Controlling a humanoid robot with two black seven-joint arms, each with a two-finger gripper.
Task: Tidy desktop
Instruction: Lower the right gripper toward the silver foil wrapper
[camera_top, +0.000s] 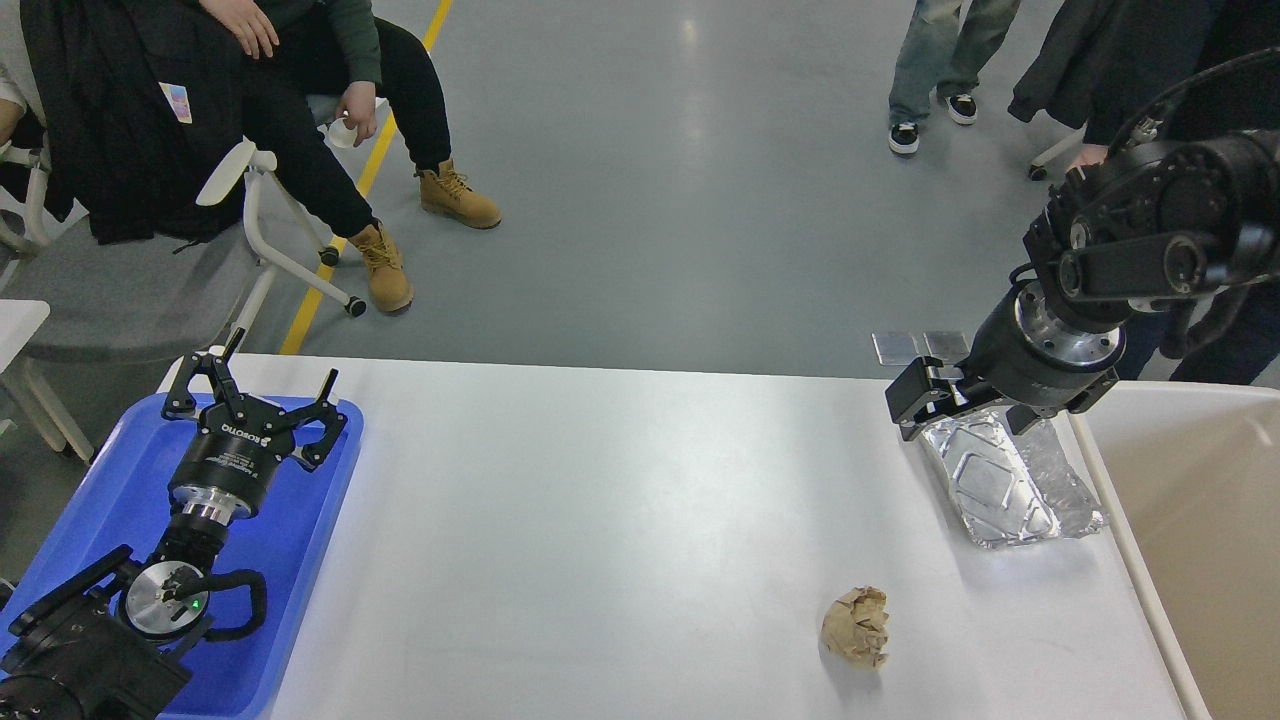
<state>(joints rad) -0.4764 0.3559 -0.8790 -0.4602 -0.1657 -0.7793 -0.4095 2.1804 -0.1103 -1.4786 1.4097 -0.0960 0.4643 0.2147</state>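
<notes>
Down at six o'clock, nearest of all, a crumpled brown paper ball (856, 626) sits alone on the white desk (600, 520), clear of both arms, so my read is it waits its turn as litter to be cleared. The desk itself fills the middle of the view, running from the tray on the left to the bin on the right. Over at eight o'clock the left arm rises from the corner, wrist cocked up and away, and the left claw (255, 400) hangs spread wide over the blue tray (300, 560) with nothing between its fingers; it looks parked there, out of the way, and the tray under it shows no items I can make out. Swing to three o'clock: the beige bin (1190, 540) butts against the desk's right edge, a handy drop for rubbish. Just inside that edge lies a crushed foil container (1005, 480), its far end under the right claw (945, 405), which comes down from the elbow at two o'clock with the wrist bent steeply toward the desk. The dark housing hides whether the fingers nip the foil's rim, so I cannot tell for certain. Judging by the bin alongside, the foil goes in there.
</notes>
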